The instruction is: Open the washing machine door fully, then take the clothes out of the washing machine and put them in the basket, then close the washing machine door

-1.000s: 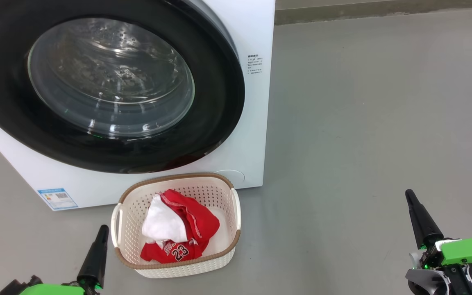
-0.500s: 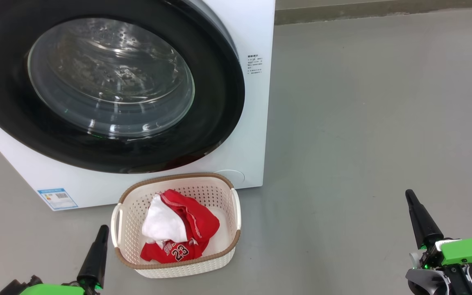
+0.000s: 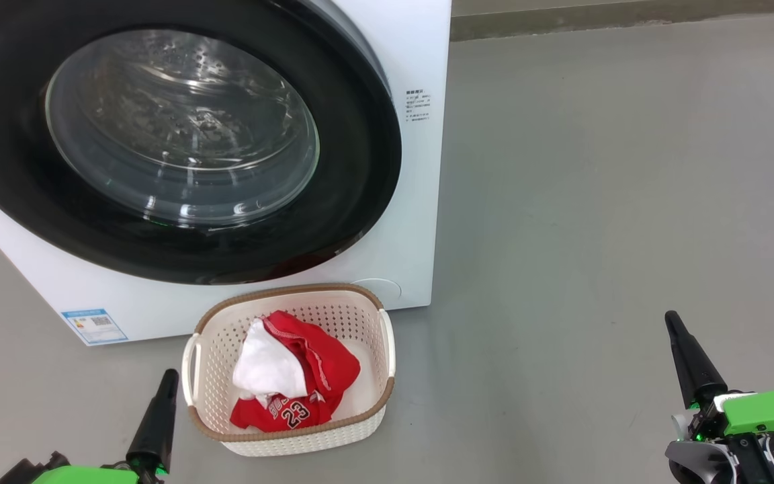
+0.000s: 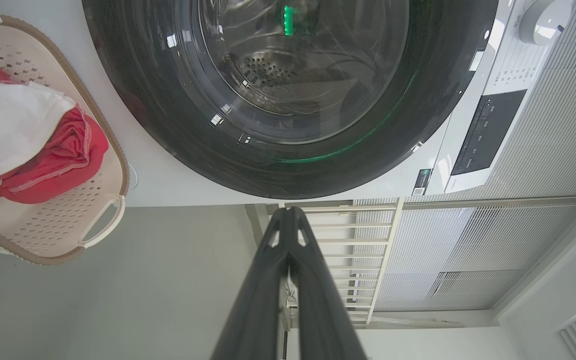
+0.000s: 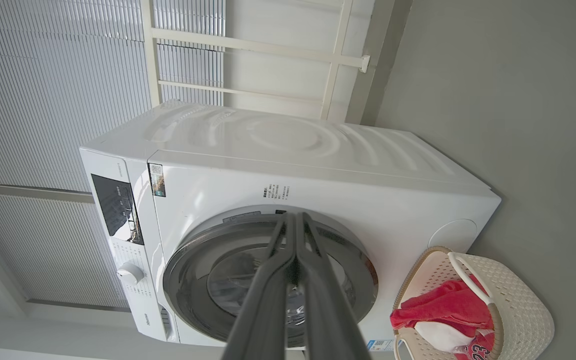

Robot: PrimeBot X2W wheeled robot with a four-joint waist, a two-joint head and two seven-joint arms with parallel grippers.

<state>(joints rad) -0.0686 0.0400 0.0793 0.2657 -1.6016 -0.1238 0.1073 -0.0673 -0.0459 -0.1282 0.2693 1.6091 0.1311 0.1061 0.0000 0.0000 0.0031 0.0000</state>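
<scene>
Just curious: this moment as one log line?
door: shut | clothes: in basket | left gripper: shut, empty | right gripper: shut, empty

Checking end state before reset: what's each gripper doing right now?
Left gripper: jaws shut, holding nothing.
Right gripper: jaws shut, holding nothing.

Smooth, matte grey floor [image 3: 595, 202] with faint scuffs. A darker skirting strip [image 3: 629, 23] runs along its far edge in the head view. Beyond that is ribbed white wall panelling [image 5: 43, 75] with fine parallel slats. A cream-white bar frame [image 5: 248, 45] stands before the panelling, and one bar ends in a small plate [image 5: 365, 63] at the strip.
</scene>
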